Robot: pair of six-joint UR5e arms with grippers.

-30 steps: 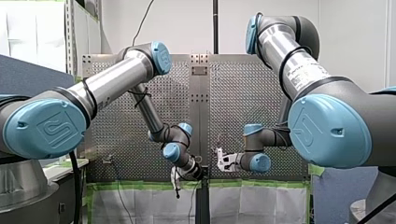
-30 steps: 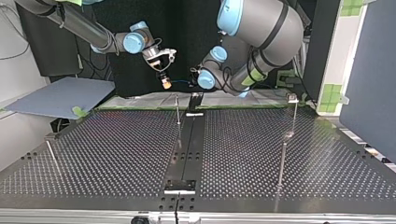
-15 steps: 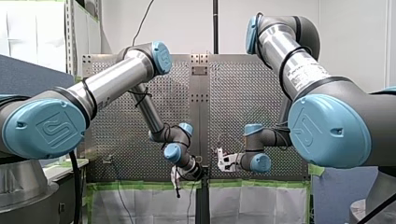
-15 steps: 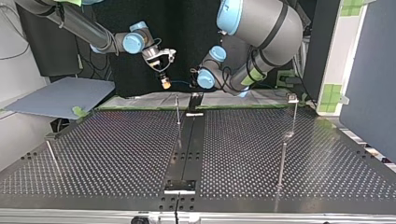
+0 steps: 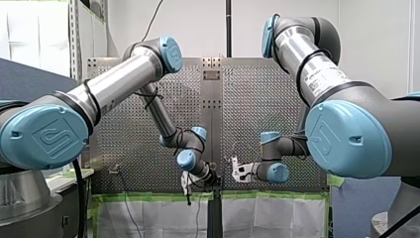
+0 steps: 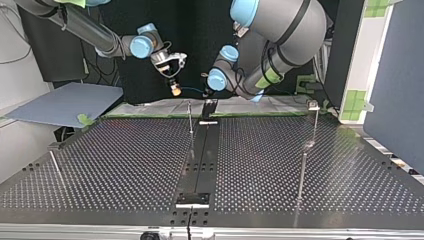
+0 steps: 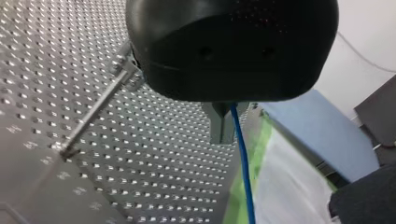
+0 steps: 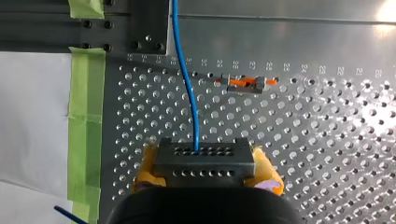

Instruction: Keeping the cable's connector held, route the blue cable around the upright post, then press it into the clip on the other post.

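While my right gripper (image 8: pixel 205 173) clamps the cable's dark connector (image 8: pixel 204 158) between its yellow pads (image 8: pixel 267 173), the blue cable (image 8: pixel 187 79) runs ahead over the perforated table (image 8: pixel 327 140) to my left gripper (image 7: pixel 224 127), whose fingers (image 7: pixel 214 123), largely hidden, seem closed on it; a thin upright post (image 7: pixel 91 116) stands beside that gripper, well apart.

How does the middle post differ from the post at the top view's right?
The middle post has a clip with orange parts on top; the right post has a clip on top. The middle post stands beside the central rail; the right post stands well away from it. Both are upright, with no cable on them.
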